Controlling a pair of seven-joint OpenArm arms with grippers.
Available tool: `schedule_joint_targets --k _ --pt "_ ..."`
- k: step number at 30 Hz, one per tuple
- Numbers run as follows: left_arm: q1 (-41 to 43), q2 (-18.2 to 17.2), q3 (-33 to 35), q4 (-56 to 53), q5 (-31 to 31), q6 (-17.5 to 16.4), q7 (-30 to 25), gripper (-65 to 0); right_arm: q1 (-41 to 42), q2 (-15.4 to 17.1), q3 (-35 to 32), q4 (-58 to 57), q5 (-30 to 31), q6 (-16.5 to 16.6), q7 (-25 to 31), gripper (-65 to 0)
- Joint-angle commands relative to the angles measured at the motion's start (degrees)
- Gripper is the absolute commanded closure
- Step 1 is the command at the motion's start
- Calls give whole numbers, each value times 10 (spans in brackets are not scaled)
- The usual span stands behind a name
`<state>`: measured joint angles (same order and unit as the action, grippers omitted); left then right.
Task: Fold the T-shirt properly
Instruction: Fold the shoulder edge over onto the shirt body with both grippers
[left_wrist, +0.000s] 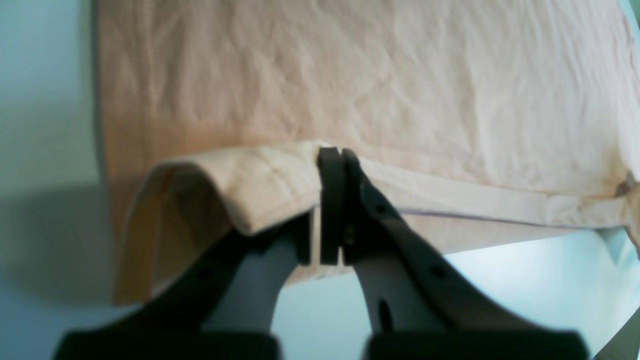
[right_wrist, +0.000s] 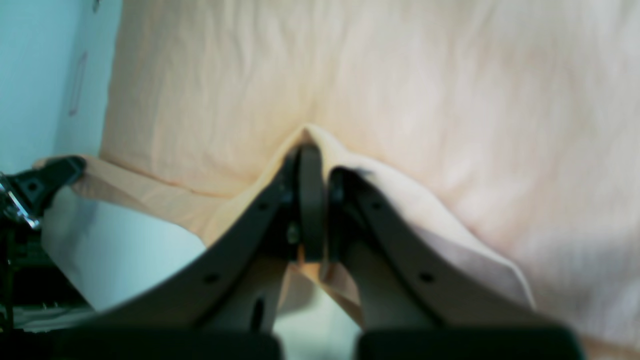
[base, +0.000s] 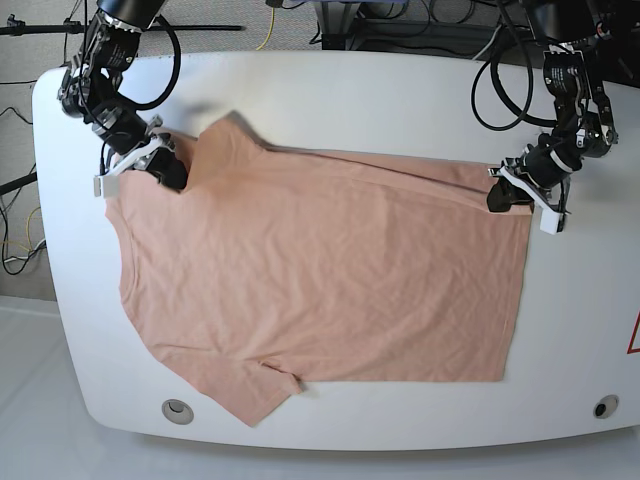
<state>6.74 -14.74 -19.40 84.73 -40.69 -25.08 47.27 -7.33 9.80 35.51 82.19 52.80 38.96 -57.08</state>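
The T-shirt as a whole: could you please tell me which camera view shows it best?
The base view: the whole T-shirt shows, spread on the white table but for the far side held up by both pincers, both sleeves and the hem visible. The left wrist view shows only part of the shirt, its far side pinched in the left pincer; the right wrist view shows only part of it too, with blurred cloth bunched around the right pincer.

Bright, even light; wrist views v. blurry.

Matt wrinkled cloth T-shirt (base: 320, 270)
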Motion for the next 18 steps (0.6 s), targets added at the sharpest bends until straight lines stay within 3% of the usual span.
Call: schedule_joint_targets --k 1,18 --pt "-25 -5 -1 -14 -10 0 -16 0 29 9 0 -7 6 2 5 -2" --pt "-91 -2 2 -108 -6 3 -32 0 99 23 -2 -65 -1 5 9 -1"
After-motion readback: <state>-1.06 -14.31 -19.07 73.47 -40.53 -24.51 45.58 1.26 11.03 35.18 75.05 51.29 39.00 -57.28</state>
